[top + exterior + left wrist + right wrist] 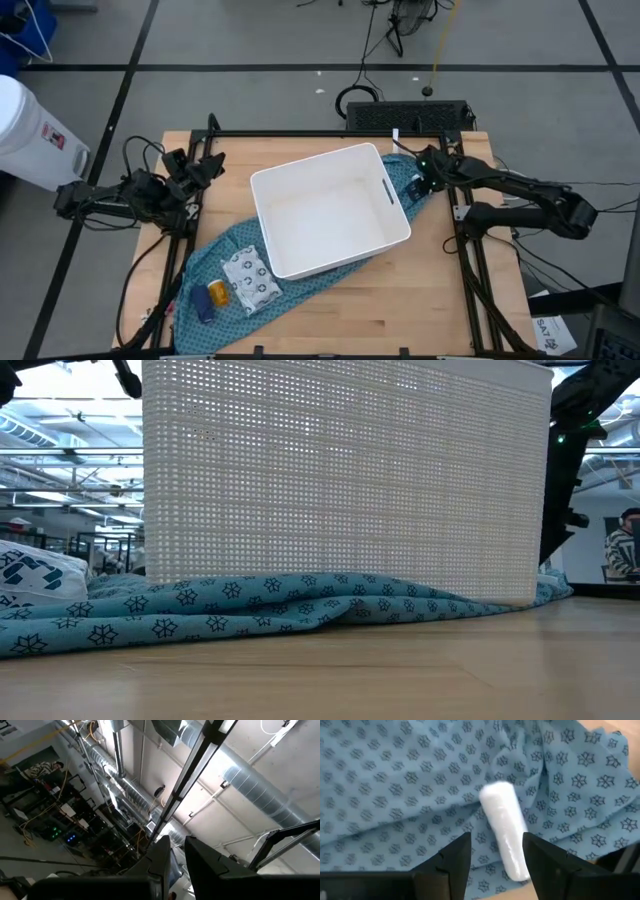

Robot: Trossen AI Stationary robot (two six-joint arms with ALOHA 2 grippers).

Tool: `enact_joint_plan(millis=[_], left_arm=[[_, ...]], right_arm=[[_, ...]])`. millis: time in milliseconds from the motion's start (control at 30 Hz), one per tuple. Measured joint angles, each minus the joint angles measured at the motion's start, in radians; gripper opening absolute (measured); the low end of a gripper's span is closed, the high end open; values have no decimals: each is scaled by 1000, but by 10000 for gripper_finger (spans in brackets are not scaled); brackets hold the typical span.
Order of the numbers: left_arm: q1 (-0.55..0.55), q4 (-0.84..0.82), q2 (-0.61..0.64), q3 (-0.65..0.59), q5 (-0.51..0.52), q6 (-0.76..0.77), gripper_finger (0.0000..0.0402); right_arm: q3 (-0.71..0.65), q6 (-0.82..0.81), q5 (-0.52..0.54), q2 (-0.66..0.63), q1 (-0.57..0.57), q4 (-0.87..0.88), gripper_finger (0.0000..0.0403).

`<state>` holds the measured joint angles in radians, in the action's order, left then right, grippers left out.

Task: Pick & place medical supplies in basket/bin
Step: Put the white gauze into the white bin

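Observation:
The white bin (330,212) stands mid-table on the teal patterned cloth (300,290); its mesh-textured wall (340,480) fills the low view. Near the cloth's left end lie the white printed packet (248,279), the orange bottle (218,293) and the dark blue object (205,308). A small white tube (504,832) lies on the cloth right of the bin. My right gripper (494,862) (418,186) is open just above it, one finger on each side, and I cannot see it touching. My left gripper (177,851) (203,166) is nearly shut, parked at the table's left edge, pointing up.
A white cylindrical container with a red label (30,128) stands off the table's far left. A black box (405,115) sits at the far edge. Bare wood (430,295) lies near and right of the bin. A person (625,550) sits in the room behind.

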<state>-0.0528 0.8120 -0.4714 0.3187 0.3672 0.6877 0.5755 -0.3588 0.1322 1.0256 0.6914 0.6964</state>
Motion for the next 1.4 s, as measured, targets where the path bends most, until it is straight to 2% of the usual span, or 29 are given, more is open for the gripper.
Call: enact_joint_plan(millis=[233, 367, 467, 567, 667, 900, 1200, 1400], left_arm=[[0, 0, 0, 0, 2, -1, 63], [0, 0, 0, 0, 9, -1, 63], [0, 0, 0, 0, 9, 0, 63], [0, 0, 0, 0, 9, 6, 63], [0, -1, 0, 0, 9, 7, 63], [0, -1, 0, 0, 9, 7, 63], [0, -1, 0, 0, 9, -1, 63], [0, -2, 0, 0, 9, -11, 63]], right_arm=[[-1, 38, -4, 70, 48, -50, 169], [-1, 50, -56, 128, 74, -70, 169], [-1, 54, -57, 166, 75, -74, 168], [-1, 50, -58, 174, 75, -90, 156], [-1, 33, -72, 169, 75, -96, 127], [-1, -13, -109, 57, 66, -94, 33], [1, -178, -109, -199, 66, -94, 37], [54, -218, -138, -353, 48, -151, 34]])
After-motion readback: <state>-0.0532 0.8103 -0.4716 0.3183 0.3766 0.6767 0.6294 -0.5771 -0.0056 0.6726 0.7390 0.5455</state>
